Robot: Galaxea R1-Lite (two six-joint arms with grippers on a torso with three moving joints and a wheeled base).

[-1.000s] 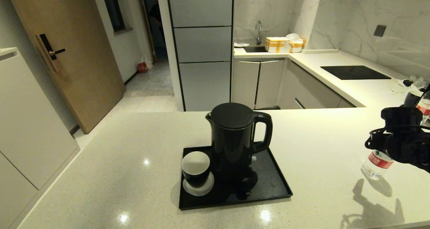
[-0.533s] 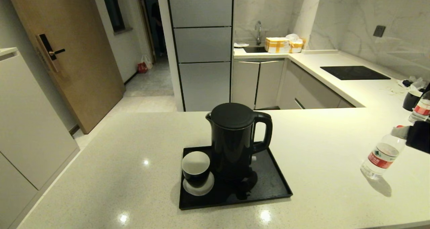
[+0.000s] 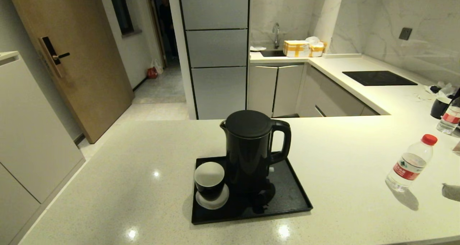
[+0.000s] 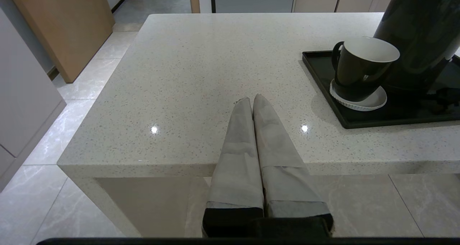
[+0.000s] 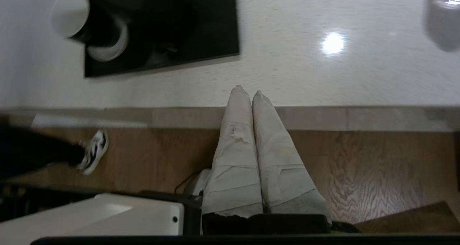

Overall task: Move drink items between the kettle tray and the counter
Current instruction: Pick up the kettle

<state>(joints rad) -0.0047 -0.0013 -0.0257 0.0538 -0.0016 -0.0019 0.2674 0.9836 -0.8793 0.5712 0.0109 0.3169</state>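
Note:
The black kettle (image 3: 251, 149) stands on the black kettle tray (image 3: 293, 198) in the middle of the cream counter (image 3: 143, 166). The clear water bottle (image 3: 410, 165) with a red cap stands upright on the counter far to the right of the tray, held by nothing. My right gripper (image 5: 248, 92) is shut and empty, drawn back over the counter's front edge. Only its grey tip (image 3: 451, 192) shows at the head view's right edge, near the bottle. My left gripper (image 4: 252, 99) is shut and empty, above the counter's front edge left of the tray (image 4: 323, 90).
A black cup (image 3: 209, 180) on a white saucer sits on the tray's left part beside the kettle. A second bottle (image 3: 449, 118) and a dark cup (image 3: 439, 107) stand at the far right. The black cooktop panel (image 3: 379, 77) lies at the back right.
My right arm was over the water bottle and has pulled up and away, almost out of the head view. The bottle stays upright in the same spot.

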